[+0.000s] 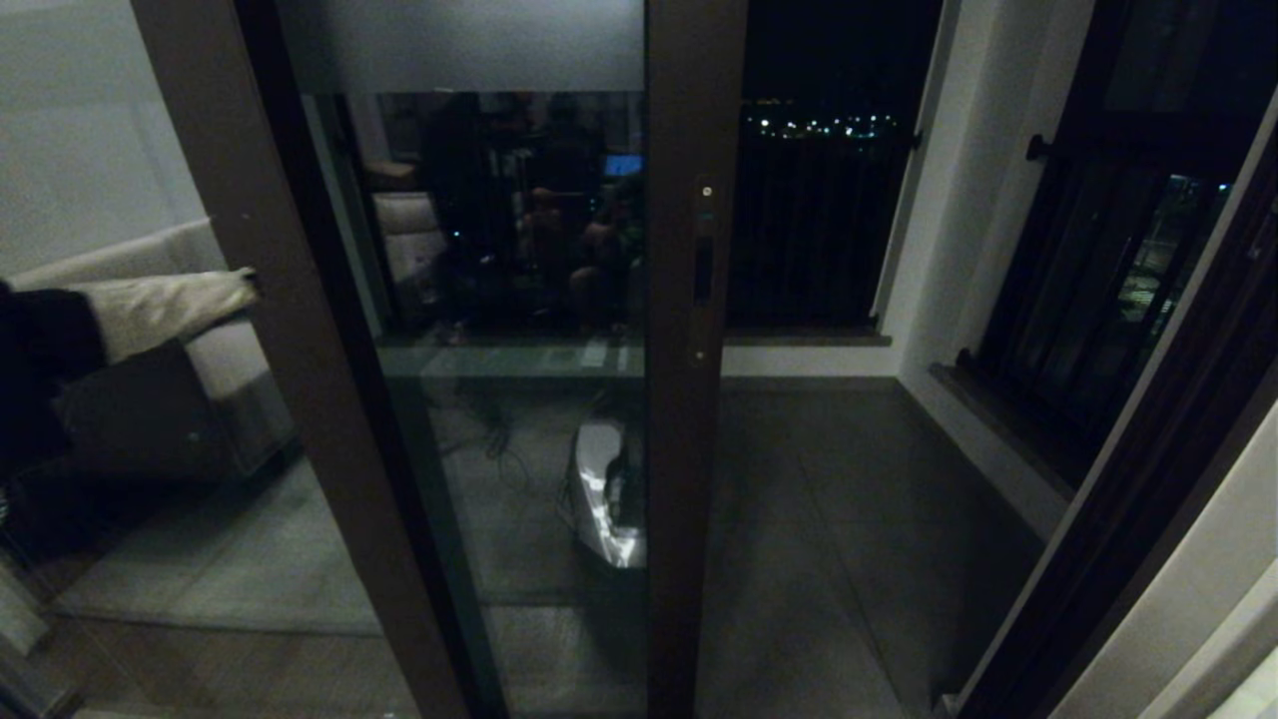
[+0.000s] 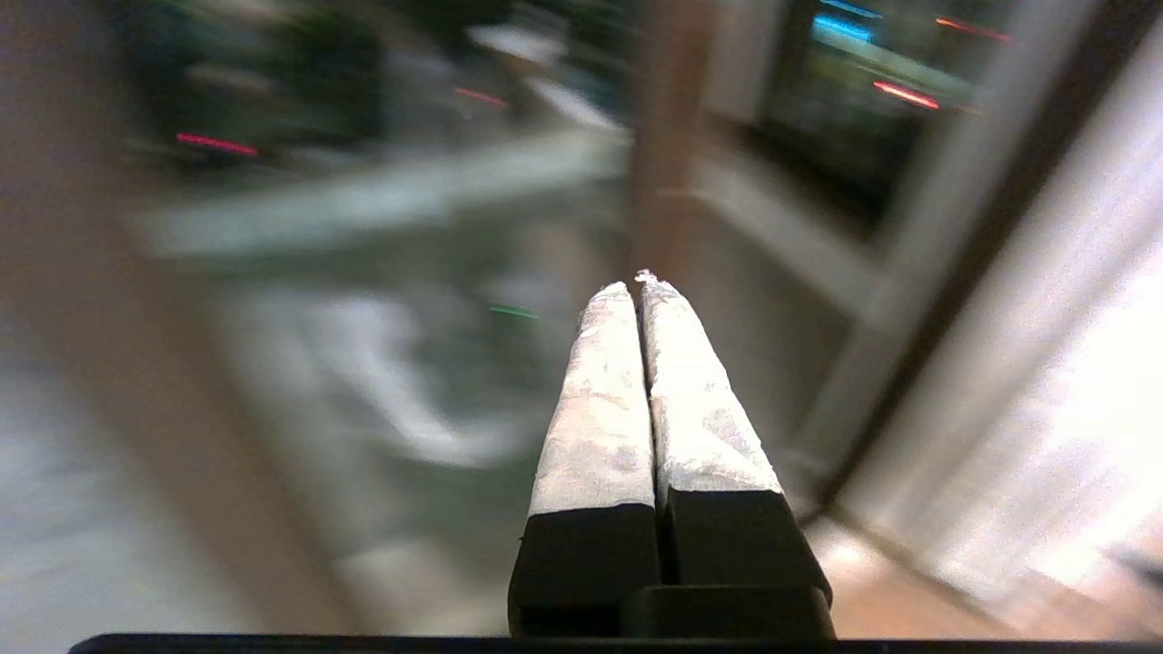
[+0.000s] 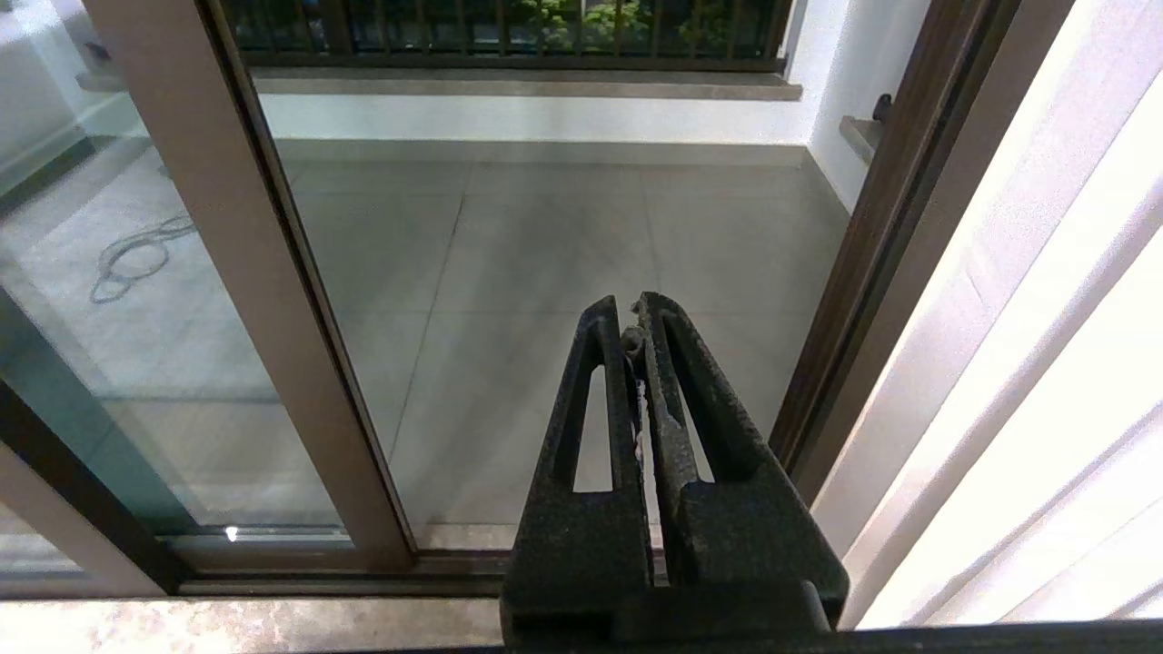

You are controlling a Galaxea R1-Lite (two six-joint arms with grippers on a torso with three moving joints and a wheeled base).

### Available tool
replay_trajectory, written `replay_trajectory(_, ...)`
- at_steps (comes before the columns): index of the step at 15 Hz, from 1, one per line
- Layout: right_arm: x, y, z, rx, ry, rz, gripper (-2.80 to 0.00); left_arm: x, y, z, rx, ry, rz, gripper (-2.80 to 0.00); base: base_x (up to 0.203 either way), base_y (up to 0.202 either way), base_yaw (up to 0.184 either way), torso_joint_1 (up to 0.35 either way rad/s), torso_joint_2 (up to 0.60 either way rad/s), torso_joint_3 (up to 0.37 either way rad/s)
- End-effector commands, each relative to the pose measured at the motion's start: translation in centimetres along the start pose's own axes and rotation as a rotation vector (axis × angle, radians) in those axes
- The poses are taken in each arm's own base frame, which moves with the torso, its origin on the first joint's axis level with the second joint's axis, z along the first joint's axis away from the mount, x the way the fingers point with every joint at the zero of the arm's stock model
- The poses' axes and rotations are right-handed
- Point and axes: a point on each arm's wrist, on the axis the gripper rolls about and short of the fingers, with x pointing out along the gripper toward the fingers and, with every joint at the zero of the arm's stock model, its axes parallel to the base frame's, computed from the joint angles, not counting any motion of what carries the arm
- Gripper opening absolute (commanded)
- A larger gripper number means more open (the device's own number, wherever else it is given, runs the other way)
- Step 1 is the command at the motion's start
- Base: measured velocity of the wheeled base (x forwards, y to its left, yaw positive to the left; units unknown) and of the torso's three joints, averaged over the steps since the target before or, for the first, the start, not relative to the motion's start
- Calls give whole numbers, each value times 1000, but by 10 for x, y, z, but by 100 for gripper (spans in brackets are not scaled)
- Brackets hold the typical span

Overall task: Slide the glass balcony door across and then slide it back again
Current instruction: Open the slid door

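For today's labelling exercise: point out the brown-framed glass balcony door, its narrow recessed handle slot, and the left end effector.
brown-framed glass balcony door [image 1: 689, 479]: head view, on its edge stile.
narrow recessed handle slot [image 1: 704, 270]: head view, slot's middle.
left end effector [image 2: 640, 282]: left wrist view, between its shut fingertips.

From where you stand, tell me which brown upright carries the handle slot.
The glass balcony door's edge stile, the upright right of the reflecting glass: a narrow dark slot sits in it. The slanted upright beside the sofa is plain.

glass balcony door [image 1: 693, 419], brown-framed, upright, partly open

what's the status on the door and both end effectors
Left end effector shut, empty, off the door. Right end effector shut, parked low. Door partly open, handle slot untouched. Nothing in the way.
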Motion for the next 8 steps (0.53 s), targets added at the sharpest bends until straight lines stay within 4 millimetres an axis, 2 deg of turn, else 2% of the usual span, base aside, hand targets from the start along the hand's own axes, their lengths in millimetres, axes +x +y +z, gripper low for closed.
replay_trajectory(1,0,0,0,-1,2,0,-280,70,-22,-4,-72,127,-138,-280,0,0,0,0,0,0)
replay_trajectory(5,0,0,0,-1,2,1,-280,135,-56,5,-98,159,-228,-280,0,0,0,0,0,0)
replay_trajectory(8,0,0,0,-1,2,1,-280,181,-79,0,-93,179,-258,-280,0,0,0,0,0,0)
